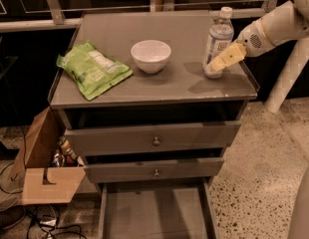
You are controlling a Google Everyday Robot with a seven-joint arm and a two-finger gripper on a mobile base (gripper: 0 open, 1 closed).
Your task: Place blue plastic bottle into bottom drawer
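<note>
The blue plastic bottle [218, 41] stands upright by the worktop's [179, 81] right edge, with the gripper [220, 63] at its lower body; whether it is closed I cannot tell. Grasp mid-body and lift straight before lowering toward the open bottom drawer [154, 214].

Claw [220, 62] just beside bottle [218, 36], right of bowl [151, 56]; bottom drawer [155, 214] below.

We've got dim, warm light here, coming from above onto the tabletop [169, 86]. The pincer [225, 59], right beside the bottle [218, 36], throws a soft shadow on the grey surface. Behind, near black; the bottom drawer [154, 214] sits in gloom.
</note>
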